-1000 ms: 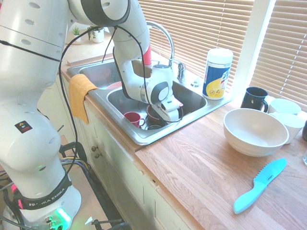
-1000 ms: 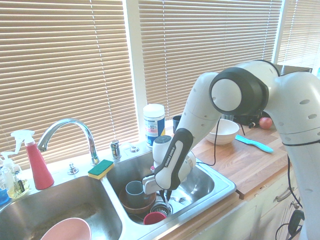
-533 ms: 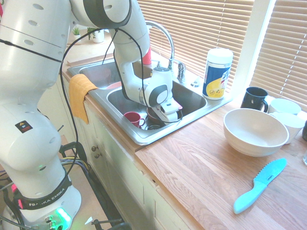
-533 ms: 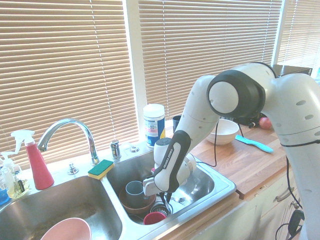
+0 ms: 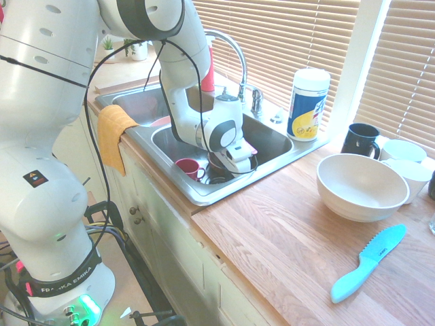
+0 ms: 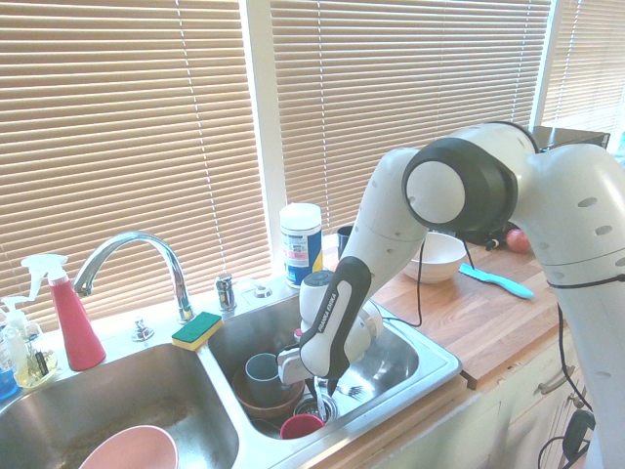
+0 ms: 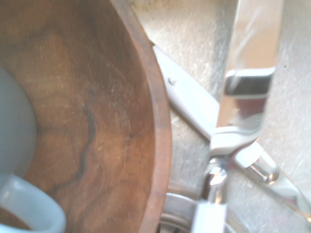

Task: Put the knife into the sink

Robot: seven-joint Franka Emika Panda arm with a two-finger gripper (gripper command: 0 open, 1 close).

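Steel sink [image 6: 430, 363] now holds the knife [image 7: 248, 73]; gripper [image 6: 317, 403] unmoved, finger spread indiscernible.

White glossy arm [image 5: 61, 136], rounded segments, dark grey joint bands. Black cable along links. "FRANKA EMIKA" lettering near base; green light glowing there.

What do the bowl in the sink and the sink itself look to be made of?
Bowl: apparently wood, smooth brown with dark wavy grain lines. Sink: likely stainless steel, grey and shiny, with fine scratches and bright reflections on its walls.
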